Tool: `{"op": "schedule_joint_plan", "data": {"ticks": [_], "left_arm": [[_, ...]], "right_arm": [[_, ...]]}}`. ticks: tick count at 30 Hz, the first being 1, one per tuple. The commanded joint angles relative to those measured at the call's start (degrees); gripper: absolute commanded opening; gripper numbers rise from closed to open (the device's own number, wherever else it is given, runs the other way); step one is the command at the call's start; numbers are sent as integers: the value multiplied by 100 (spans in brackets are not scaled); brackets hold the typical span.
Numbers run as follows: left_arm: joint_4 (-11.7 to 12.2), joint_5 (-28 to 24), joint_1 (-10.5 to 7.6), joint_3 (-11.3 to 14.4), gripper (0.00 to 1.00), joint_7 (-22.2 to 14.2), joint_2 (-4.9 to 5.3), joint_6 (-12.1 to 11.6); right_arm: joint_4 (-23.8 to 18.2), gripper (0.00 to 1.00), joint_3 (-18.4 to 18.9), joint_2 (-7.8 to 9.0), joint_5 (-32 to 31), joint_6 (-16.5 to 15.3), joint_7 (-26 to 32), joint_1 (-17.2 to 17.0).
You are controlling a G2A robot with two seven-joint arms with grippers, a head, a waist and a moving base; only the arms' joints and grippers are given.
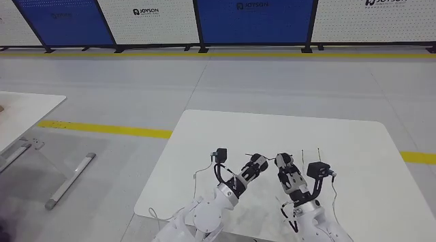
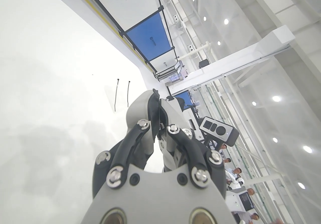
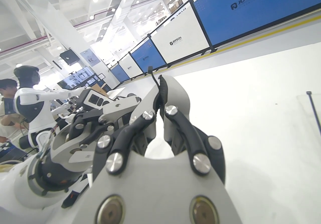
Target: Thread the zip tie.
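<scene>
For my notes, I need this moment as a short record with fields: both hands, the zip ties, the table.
left hand: shut, over the table; whether it holds anything cannot be told
right hand: shut on the held zip tie, whose head sticks out past the fingertips
hands together: close, side by side
spare zip ties: two, lying side by side on the table, apart from both hands
table: white

Black zip tie (image 3: 150,69) clamped, head protruding (spares (image 2: 116,95) flat).
</scene>
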Motion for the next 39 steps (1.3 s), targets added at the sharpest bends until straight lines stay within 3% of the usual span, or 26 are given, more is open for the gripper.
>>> {"op": "schedule_joint_plan", "data": {"ticks": [1, 11, 15, 26, 29, 32, 39], "left_arm": [[4, 4, -4, 0, 0, -4, -3, 8], [36, 358, -14, 96, 0, 143, -27, 170], [46, 383, -22, 110, 9, 175, -38, 178], [93, 502, -35, 131, 15, 208, -58, 211], [107, 511, -50, 139, 15, 205, -66, 247], [118, 513, -61, 144, 0, 212, -74, 265], [123, 530, -57, 147, 0, 190, -84, 233]], "right_arm": [[9, 0, 29, 3, 21, -21, 28, 1], [-19, 0, 67, 6, -124, -6, -2, -43], [-30, 0, 77, 5, -148, 4, -12, -61], [-27, 0, 55, -6, -263, 22, -71, -85], [-30, 0, 52, -8, -296, 11, -91, -101], [-32, 0, 55, -9, -317, 1, -113, -117], [-35, 0, 62, -11, -346, -17, -121, -137]]}}
